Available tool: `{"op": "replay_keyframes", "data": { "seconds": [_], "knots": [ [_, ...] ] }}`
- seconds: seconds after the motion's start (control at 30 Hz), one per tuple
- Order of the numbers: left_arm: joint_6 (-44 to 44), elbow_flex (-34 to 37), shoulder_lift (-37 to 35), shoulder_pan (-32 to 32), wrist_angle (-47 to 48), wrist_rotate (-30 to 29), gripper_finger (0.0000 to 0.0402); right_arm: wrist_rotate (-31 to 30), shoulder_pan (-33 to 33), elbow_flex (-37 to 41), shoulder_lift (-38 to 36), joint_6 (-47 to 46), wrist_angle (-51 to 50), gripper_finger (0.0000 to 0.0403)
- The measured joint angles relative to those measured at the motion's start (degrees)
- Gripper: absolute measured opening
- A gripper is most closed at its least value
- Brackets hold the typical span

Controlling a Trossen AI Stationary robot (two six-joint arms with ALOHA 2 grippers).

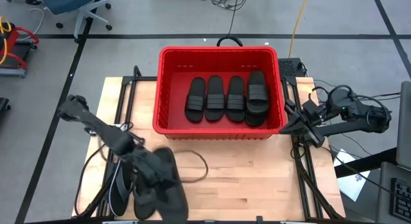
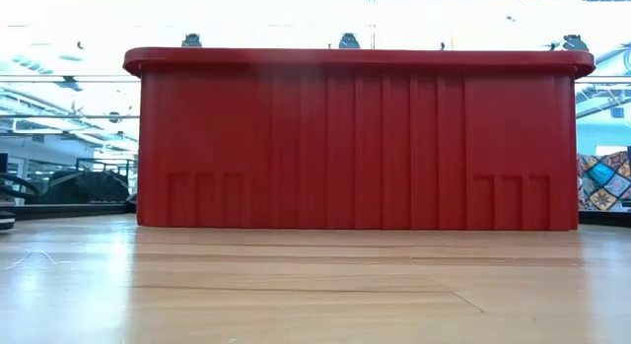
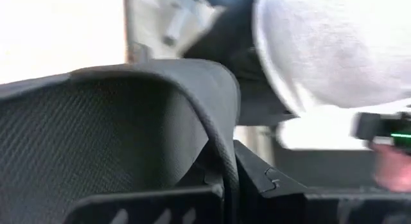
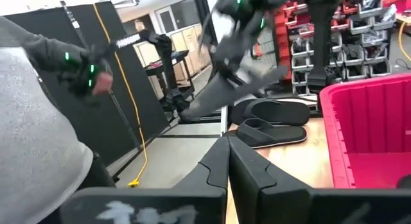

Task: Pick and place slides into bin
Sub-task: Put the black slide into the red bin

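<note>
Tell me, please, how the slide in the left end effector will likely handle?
Probably light and fairly stiff: the left end effector holds the slide aloft by one end without visible droop. Its textured footbed suggests little slipping.

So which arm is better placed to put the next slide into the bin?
Left. In the high view the left gripper is over the slides on the table and has one slide clamped. The bin already holds five. The right gripper waits shut beside the bin's right wall, holding nothing.
</note>
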State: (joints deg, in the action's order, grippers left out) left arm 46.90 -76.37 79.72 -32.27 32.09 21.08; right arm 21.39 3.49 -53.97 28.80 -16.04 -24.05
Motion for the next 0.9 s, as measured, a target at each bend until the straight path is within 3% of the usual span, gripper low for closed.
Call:
{"op": "replay_keyframes", "data": {
  "seconds": [0.17, 0.33, 0.47, 0.63, 0.8, 0.9],
  "knots": [
    [-10.9, -18.7, -0.1, 1.7, 20.1, -17.0, 0.0001, 2.9, 0.0, 0.0, -0.3, 0.8, -0.2, 0.0],
    [-22.0, -32.4, 0.0, 6.4, 28.5, -39.2, 0.0001, 2.1, 0.0, 0.0, -0.2, 2.4, 0.0, 0.0],
    [-30.0, -39.8, -0.1, 13.7, 29.8, -45.7, 0.0001, -2.2, 0.0, 0.0, -0.2, 4.1, 0.6, 0.0],
    [-40.0, -42.7, 0.0, 26.9, 30.0, -45.2, 0.0001, -8.3, 0.0, 0.0, -0.2, 6.7, 0.7, 0.0],
    [-48.2, -43.0, 0.6, 42.9, 28.8, -30.0, 0.0, -13.5, 0.0, 0.0, 0.9, 9.2, 2.1, 0.0],
    [-54.4, -43.1, 2.8, 51.3, 26.9, -17.4, 0.0, -18.7, 0.0, 0.0, 1.9, 10.1, 4.2, 0.0]
  ]
}}
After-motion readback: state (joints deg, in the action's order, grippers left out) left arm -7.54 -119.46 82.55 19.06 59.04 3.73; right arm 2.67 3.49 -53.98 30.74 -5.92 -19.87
